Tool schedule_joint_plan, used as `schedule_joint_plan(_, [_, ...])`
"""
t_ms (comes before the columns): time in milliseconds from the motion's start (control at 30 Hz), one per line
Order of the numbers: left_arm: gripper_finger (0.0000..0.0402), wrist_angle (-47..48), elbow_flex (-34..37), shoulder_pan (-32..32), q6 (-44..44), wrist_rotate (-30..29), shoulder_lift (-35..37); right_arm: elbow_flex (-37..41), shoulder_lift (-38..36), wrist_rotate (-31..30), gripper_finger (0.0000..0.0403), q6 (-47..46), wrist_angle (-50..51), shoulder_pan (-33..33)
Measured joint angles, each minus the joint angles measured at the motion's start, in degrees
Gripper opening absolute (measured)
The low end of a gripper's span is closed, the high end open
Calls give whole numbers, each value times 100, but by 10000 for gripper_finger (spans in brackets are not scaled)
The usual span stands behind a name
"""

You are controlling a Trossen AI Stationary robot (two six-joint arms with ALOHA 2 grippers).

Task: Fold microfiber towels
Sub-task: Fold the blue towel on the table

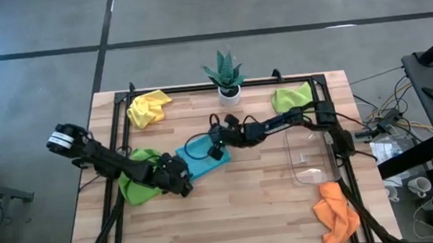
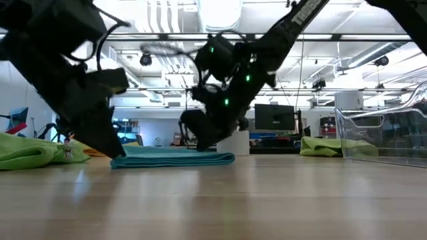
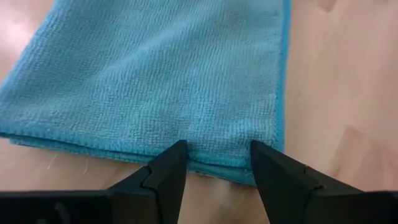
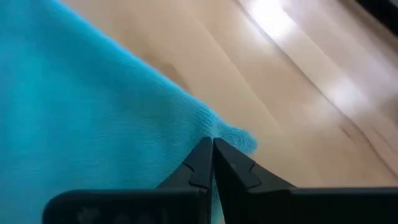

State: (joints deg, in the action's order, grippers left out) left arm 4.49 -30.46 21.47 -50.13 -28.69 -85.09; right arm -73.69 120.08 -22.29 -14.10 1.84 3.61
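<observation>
Up high, the blue towel [image 1: 202, 159] lies folded and flat just in front of the potted plant [image 1: 226, 75], a green towel close by on its left. Low down, its edges [image 2: 175, 159] line up neatly. By the left wrist, the left gripper [image 3: 217, 163] stands apart over the folded edge. By the right wrist, the right gripper [image 4: 212, 152] pinches a towel corner.

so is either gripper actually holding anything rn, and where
The right gripper is shut on the blue towel, pinching a corner. The left gripper is open at the towel's folded edge, holding nothing.
</observation>
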Motion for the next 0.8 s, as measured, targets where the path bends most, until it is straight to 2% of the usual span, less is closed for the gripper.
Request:
schedule_joint_plan(100, [164, -44, -14, 1, 13, -91, -163, 0, -337, 76, 9, 260, 115, -148])
schedule_joint_plan(200, [164, -44, -14, 1, 74, -43, -173, 46, -567, 442, 9, 566, 106, -358])
schedule_joint_plan(300, [164, -55, -4, -4, 130, 381, -35, 173, -604, 596, 9, 615, 126, -589])
schedule_joint_plan(433, [164, -59, 7, 72, 276, 1046, 165, 418, -610, 486, 9, 382, 147, -695])
schedule_joint_plan(500, [164, -41, 14, 121, 317, 1126, 232, 531, -624, 171, 9, 337, 150, -663])
schedule_joint_plan(600, [164, -54, 24, 185, 351, 1543, 307, 675, -702, -295, 9, 392, 191, -556])
schedule_joint_plan(667, [164, -59, 24, 236, 269, 1785, 331, 724, -791, -327, 9, 386, 185, -457])
schedule_joint_plan(800, [164, -90, 24, 371, 187, 1858, 311, 812, -982, -180, 23, 361, 207, -344])
